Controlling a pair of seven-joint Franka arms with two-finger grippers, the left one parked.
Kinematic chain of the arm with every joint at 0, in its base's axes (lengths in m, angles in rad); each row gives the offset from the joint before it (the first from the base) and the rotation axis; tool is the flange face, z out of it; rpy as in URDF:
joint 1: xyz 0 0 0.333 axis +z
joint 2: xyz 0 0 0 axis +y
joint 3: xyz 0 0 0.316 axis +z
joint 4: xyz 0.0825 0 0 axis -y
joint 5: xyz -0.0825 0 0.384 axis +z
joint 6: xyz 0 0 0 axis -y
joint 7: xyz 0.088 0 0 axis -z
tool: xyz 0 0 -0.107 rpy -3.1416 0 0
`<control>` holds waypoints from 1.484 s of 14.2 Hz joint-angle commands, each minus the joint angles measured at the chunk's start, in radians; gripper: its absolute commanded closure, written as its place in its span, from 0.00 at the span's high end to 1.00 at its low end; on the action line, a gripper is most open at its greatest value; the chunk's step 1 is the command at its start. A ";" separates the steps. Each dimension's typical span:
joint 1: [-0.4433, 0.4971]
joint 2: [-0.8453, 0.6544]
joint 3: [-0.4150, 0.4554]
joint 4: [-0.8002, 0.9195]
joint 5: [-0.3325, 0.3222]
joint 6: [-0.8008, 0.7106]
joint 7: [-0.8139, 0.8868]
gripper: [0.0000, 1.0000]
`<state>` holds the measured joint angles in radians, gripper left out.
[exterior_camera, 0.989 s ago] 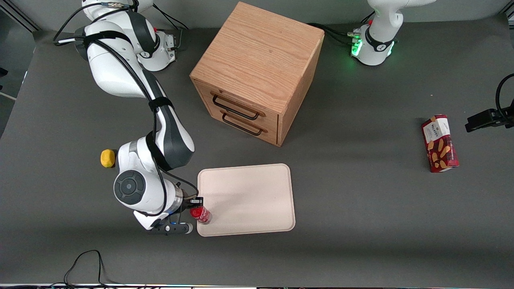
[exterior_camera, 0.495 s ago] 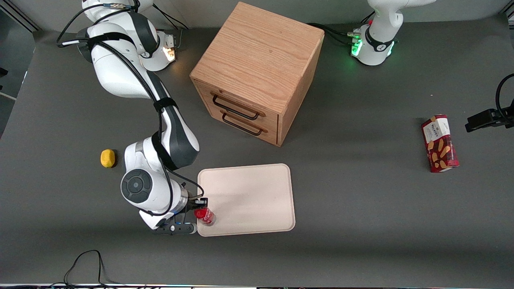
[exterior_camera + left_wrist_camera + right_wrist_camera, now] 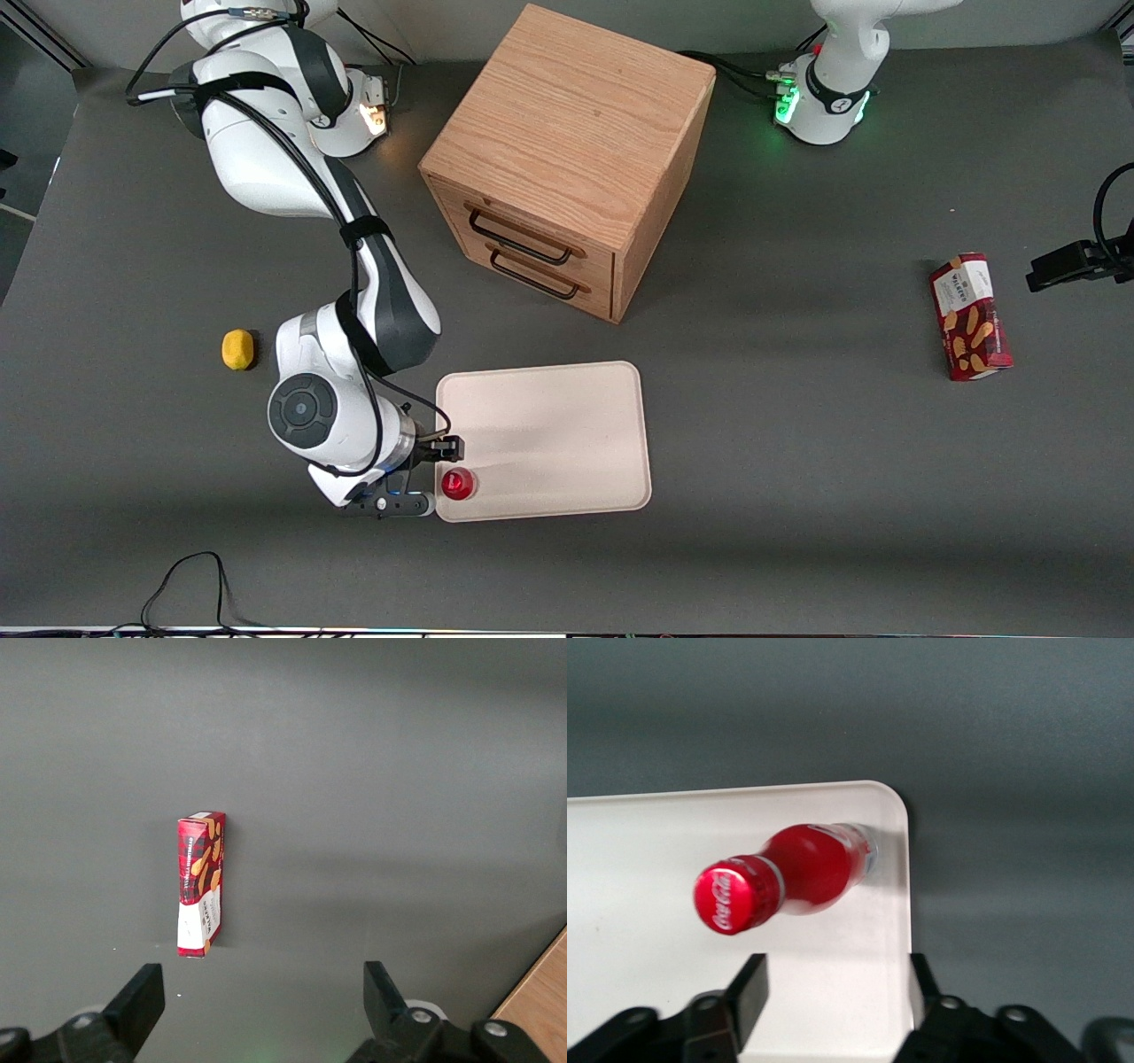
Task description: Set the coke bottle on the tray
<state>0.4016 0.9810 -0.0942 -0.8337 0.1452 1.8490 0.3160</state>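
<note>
Front view: coke bottle [image 3: 458, 484] standing upright on the tray [image 3: 567, 425], in the corner nearest the camera at the working arm's end, just inside the rim. Gripper [image 3: 434, 477] just beside that corner, fingers spread wide, holding nothing, clear of the bottle. Right wrist view: red cap and bottle [image 3: 788, 875] beyond the parted fingertips [image 3: 749, 985], untouched.

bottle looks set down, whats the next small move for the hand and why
Probably lift the hand straight up and away. The coke bottle stands upright on the tray near its corner, and the open fingers are clear of it, so a sideways move risks tipping it.
</note>
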 commanded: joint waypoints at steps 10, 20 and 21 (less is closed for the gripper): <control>0.006 -0.057 -0.009 -0.020 -0.004 -0.083 0.003 1.00; -0.090 -0.704 -0.051 -0.701 -0.010 -0.231 -0.153 1.00; -0.092 -0.764 -0.053 -0.753 -0.015 -0.234 -0.169 1.00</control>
<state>0.2998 0.4121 -0.1393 -1.3704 0.1430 1.5867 0.1870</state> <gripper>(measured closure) 0.000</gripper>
